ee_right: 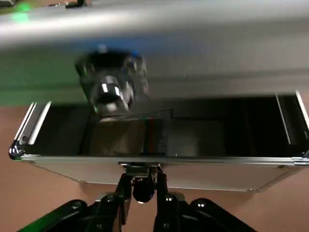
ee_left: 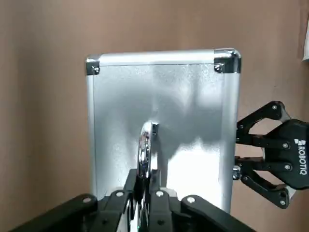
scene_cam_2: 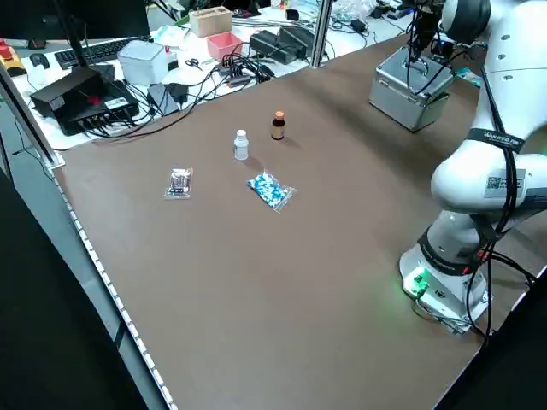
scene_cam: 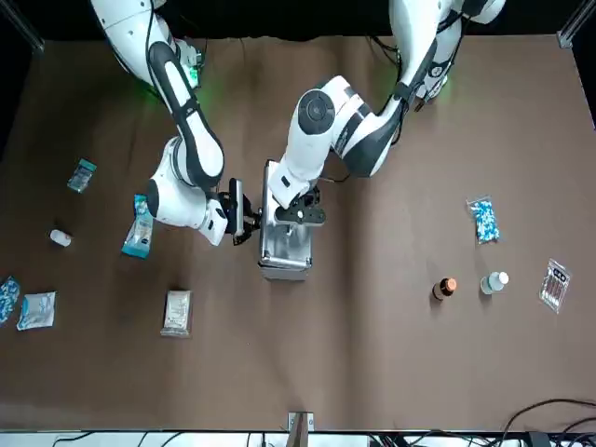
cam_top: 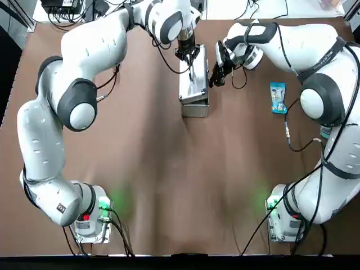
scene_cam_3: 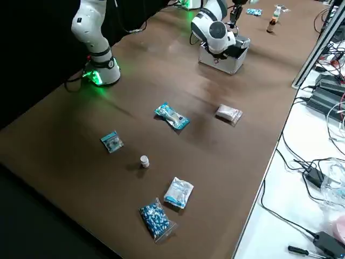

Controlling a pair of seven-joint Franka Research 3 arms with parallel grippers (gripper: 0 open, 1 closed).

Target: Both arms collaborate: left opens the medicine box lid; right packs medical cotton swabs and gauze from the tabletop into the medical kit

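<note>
Above the kit (scene_cam: 285, 251), the left gripper (ee_left: 143, 175) is clamped on the handle (ee_left: 145, 147) of the lid (ee_left: 120, 111). The lid stands partly raised, with a gap to the kit's rim through which packed things (ee_right: 145, 137) show. At the latch (ee_right: 139, 170), on the kit's right side, the right gripper (ee_right: 143, 180) has its fingers a little apart, one on each side of the latch.

Away from both grippers, the swabs (scene_cam_3: 172, 116) lie flat on the tabletop (scene_cam_3: 70, 145), to the robot's right of the kit and near the right arm. Farther from the robot's bases than the swabs, also right of the kit, lies the gauze (scene_cam: 177, 314), flat and well apart from either gripper.
</note>
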